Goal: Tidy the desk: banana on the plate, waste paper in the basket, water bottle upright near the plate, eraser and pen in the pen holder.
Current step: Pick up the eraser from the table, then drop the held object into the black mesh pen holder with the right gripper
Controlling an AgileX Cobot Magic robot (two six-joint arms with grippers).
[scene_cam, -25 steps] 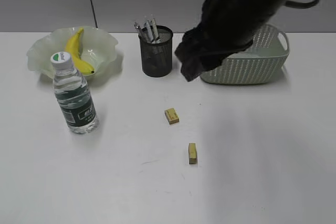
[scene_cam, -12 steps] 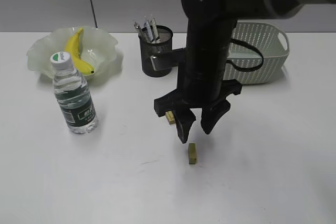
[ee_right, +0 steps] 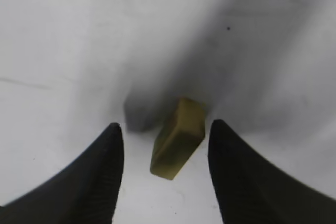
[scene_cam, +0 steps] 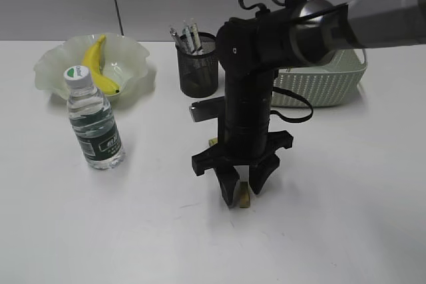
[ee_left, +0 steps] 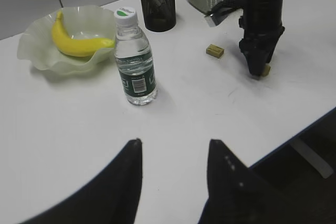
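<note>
right gripper (scene_cam: pixel 243 187) now down from above the near eraser | jaws spread, straddling near eraser (ee_right: pixel 178 137), not pinched | eraser on desk (scene_cam: pixel 346 217), forward of pen holder (scene_cam: pixel 198 66) | next: close

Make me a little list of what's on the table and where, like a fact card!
banana: in the plate
water bottle: upright, in front of the plate
pen holder: holds pens
basket: back right
near eraser: flat on the desk, between the open right gripper fingers
other eraser: loose
left gripper: open, empty
</note>
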